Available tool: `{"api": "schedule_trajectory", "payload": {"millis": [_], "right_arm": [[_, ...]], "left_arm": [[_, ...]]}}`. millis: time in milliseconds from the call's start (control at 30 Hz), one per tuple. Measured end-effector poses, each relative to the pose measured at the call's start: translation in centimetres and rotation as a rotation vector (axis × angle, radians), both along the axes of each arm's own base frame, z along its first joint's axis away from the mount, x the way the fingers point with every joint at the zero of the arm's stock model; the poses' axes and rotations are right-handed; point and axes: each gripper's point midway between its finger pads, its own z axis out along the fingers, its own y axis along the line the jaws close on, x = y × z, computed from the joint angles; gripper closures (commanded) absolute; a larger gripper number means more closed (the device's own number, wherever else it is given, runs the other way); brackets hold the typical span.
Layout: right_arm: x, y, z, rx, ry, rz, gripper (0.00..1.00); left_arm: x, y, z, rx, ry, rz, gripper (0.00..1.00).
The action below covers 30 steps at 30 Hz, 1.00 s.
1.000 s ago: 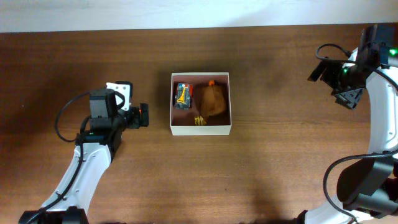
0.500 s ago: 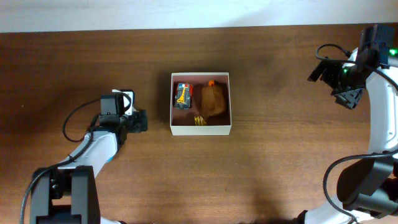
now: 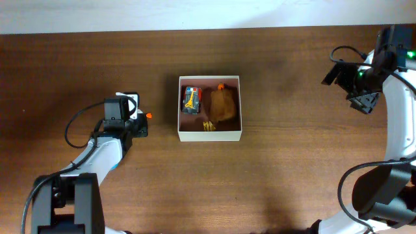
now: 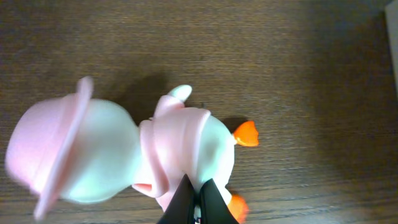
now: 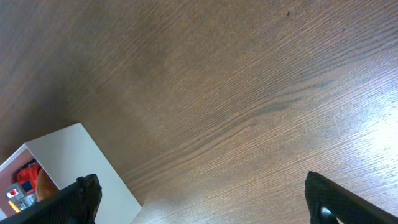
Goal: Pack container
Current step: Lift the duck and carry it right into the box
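Note:
A white toy duck (image 4: 112, 149) with a pink hat, pink scarf and orange feet lies on its side on the table and fills the left wrist view. My left gripper (image 4: 198, 186) is shut, its tips pressed together against the pink scarf; whether they pinch any of it I cannot tell. From overhead the left gripper (image 3: 140, 123) covers the duck, and only an orange bit (image 3: 148, 116) shows. The container (image 3: 209, 135), white-walled, stands mid-table to the right of it. My right gripper (image 5: 205, 199) hangs open and holds nothing, far right (image 3: 361, 97).
Inside the container lie a small colourful toy car (image 3: 190, 99) and a brown toy (image 3: 223, 105). The container's white corner (image 5: 62, 155) shows at the lower left of the right wrist view. Dark wooden table (image 3: 292, 169) surrounds everything.
My left gripper has pulled back a little to the left and closed its jaws from wide open to shut at the duck. The right arm has not moved.

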Motion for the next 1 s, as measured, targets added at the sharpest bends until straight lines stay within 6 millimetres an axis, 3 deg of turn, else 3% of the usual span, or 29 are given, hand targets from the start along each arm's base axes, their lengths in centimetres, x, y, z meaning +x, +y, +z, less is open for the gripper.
{"api": "schedule_trajectory", "payload": {"millis": [133,233,400,500,600,833,1000], "right_arm": [[0.0,0.0,0.0,0.000,0.000,0.000,0.01],[0.0,0.0,0.0,0.000,0.000,0.000,0.01],[0.0,0.0,0.0,0.000,0.000,0.000,0.01],[0.0,0.0,0.0,0.000,0.000,0.000,0.01],[0.0,0.0,0.0,0.000,0.000,0.000,0.01],[0.0,0.0,0.0,0.000,0.000,0.000,0.01],[0.0,0.0,0.0,0.000,0.000,0.000,0.01]], "left_arm": [[-0.1,-0.6,0.8,-0.028,-0.009,-0.020,0.98],[0.2,-1.1,3.2,-0.051,-0.045,-0.036,0.98],[0.8,-2.3,11.0,-0.064,-0.192,-0.073,0.98],[0.0,-4.5,16.4,-0.077,-0.301,-0.133,0.98],[-1.7,-7.4,19.3,-0.097,-0.358,-0.212,0.98],[-4.5,-14.1,19.8,-0.149,-0.347,-0.362,0.98],[-5.5,-17.7,18.0,-0.167,-0.294,-0.362,0.98]]}}
